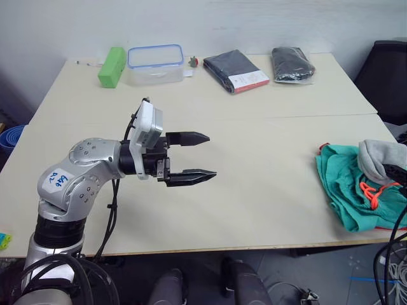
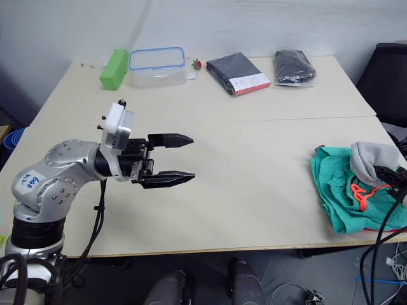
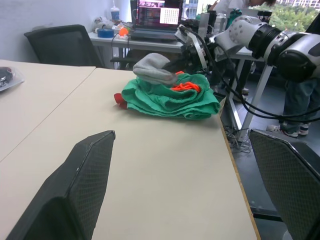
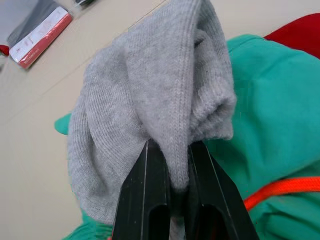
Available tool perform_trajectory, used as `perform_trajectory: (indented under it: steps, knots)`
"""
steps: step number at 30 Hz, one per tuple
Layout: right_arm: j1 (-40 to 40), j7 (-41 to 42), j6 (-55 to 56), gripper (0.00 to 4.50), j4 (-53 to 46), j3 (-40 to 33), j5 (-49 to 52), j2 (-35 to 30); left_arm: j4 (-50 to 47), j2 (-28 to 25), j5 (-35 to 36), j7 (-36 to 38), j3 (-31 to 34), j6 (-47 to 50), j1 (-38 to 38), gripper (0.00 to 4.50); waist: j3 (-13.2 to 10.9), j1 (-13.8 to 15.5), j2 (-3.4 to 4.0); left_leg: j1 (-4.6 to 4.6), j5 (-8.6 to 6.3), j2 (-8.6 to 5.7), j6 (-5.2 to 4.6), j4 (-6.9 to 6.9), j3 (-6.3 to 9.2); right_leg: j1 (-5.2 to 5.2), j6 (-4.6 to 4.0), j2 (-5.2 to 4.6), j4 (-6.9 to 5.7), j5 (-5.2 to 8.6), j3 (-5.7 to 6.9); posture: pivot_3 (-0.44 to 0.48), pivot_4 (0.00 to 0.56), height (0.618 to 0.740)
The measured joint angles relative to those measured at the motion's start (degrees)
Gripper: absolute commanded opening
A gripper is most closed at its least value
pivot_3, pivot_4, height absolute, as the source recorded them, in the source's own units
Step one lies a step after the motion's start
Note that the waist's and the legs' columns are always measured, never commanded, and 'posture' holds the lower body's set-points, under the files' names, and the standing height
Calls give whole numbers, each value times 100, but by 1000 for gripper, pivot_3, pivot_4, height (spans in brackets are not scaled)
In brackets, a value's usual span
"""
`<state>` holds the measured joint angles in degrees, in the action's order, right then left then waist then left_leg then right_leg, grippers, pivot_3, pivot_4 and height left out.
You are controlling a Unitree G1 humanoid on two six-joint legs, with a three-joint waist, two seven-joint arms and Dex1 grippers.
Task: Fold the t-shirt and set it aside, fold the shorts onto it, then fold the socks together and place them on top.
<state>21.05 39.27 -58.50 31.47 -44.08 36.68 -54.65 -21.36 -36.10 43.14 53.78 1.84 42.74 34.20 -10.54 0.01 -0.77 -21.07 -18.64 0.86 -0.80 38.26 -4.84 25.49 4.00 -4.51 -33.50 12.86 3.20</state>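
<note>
The left gripper (image 1: pixel 202 155) hangs above the middle of the table (image 1: pixel 267 190), well apart from every object, with its two black fingers (image 1: pixel 191 137) spread wide and nothing between them. Around it the tabletop is bare in all directions, from the near edge to the seam that runs across the table.

The clothes lie bunched at the table's right edge. The shorts (image 1: pixel 346 190) are a crumpled teal heap near the front right corner, partly reaching over the edge, with the orange drawstring (image 1: pixel 372 190) looped on top. A sliver of the t-shirt (image 3: pixel 119 99) peeks out red from under the shorts on the side facing the table's middle. The socks (image 4: pixel 160 115) sit on top of the shorts as a grey bundle, and the right gripper (image 4: pixel 170 190) is pinching them: its fingers are pressed close together with a fold of grey knit squeezed between them. In the left wrist view the right arm reaches in from beyond the table's edge to the pile.

Along the far edge stand a green block (image 1: pixel 112 67), a clear box with a blue rim (image 1: pixel 156 63), and two dark packaged garments (image 1: pixel 236 71), all well apart from the grippers. A black chair (image 1: pixel 388 76) stands off the right side.
</note>
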Motion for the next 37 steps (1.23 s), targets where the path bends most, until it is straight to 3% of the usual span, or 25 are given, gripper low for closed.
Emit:
perform_trajectory:
  steps: [11, 15, 18, 21, 24, 30, 37]
  knots:
    - [-347, -192, -147, 4441, 138, 280, -316, -110, 192, 3, -89, 10, -60, -154, 158, 4500, 0, -22, 0, 1, -12, -3, -21, 1, -40, 0, 22, 1, 6, -12, -26, 0, 150, 740]
    - [-560, 17, -197, 4478, 80, 119, -228, -326, 191, -11, -97, 2, -58, -160, 153, 4500, 0, -11, 0, 2, -12, -4, -22, 2, -43, 0, 24, 0, 5, -14, -28, 0, 150, 740]
    - [-1162, 584, -234, 4478, -342, 102, -184, -739, 188, -80, -102, -31, -6, -162, 86, 4500, 1, 9, 2, 1, -14, -3, -23, 1, -38, 1, 25, 0, 8, -14, -28, 0, 150, 740]
    - [-2101, 1617, 221, 4478, -771, 78, -310, -1349, 164, -151, -139, -99, 51, -163, -62, 4500, 1, 0, 4, 2, -18, -6, -28, -2, -46, 1, 32, 0, 10, -15, -27, 0, 150, 740]
    - [-2843, 2821, 1478, 4478, -714, 8, -798, -1977, 164, -411, -103, -92, 208, -54, -421, 4500, -5, -48, -6, 14, -24, -4, -31, -2, -68, 1, 38, 9, 13, -14, -20, 0, 150, 740]
    - [-2232, 4168, 3062, 4478, 847, 128, -1237, -3001, 106, -1063, 397, 314, 748, 252, -877, 4500, -11, -160, -15, 56, -42, -1, -55, -3, -74, 0, 23, 6, 9, -6, -24, 0, 150, 740]
    - [-1484, 4769, 3846, 4478, 1989, 834, -1528, -3152, -125, -1570, 850, 623, 1271, 501, -1273, 4500, -15, -155, -17, 64, -39, 4, -21, -3, -72, 0, -17, -1, -6, 17, -44, 0, 150, 740]
